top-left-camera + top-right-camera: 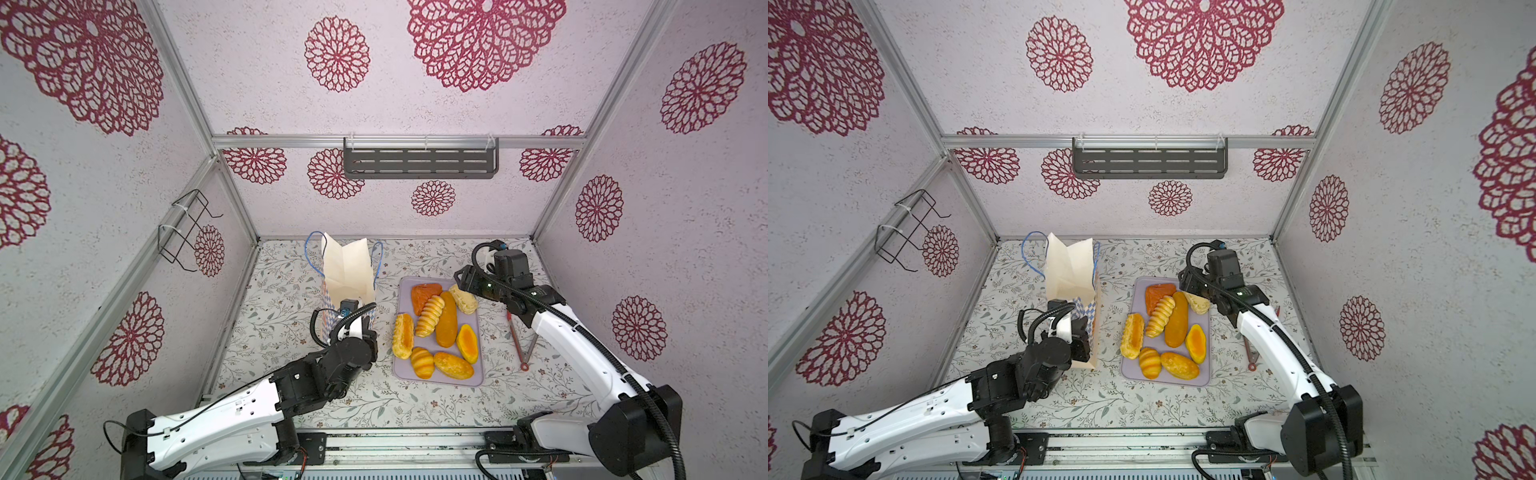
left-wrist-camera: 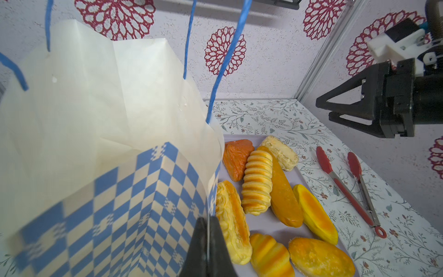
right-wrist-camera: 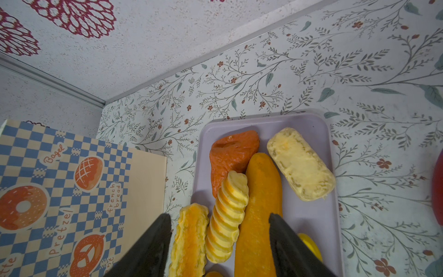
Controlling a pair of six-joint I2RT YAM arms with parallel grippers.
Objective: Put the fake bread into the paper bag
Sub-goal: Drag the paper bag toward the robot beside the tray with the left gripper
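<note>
**Fig. First pick: bag held open, second arm above the tray.** The left claw [image 2: 208,244] is pressed together on the rim of the paper bag [image 2: 96,108], pinching the paper at the corner nearest the tray [image 3: 306,127]. The bag stands upright on the table [image 1: 291,291], mouth open, just beside the tray. The right claw [image 3: 219,215] is spread and empty, hanging above the tray's far half.

The fake bread [image 1: 446,320] is eight glossy loaves, pale yellow to orange-brown, all lying on the tray with most touching a neighbour. None shows inside the bag.

The step in hand appears to be the first pick. The spiral roll [image 3: 233,191] and the long roll [image 3: 261,203] lie side by side under the jaws, so a straight descent risks catching both. It is better to straddle one loaf across its narrow width, at mid-length, because the shiny skins look slippery.

Red tongs [image 2: 345,190] lie on the table to the right of the tray.
</note>
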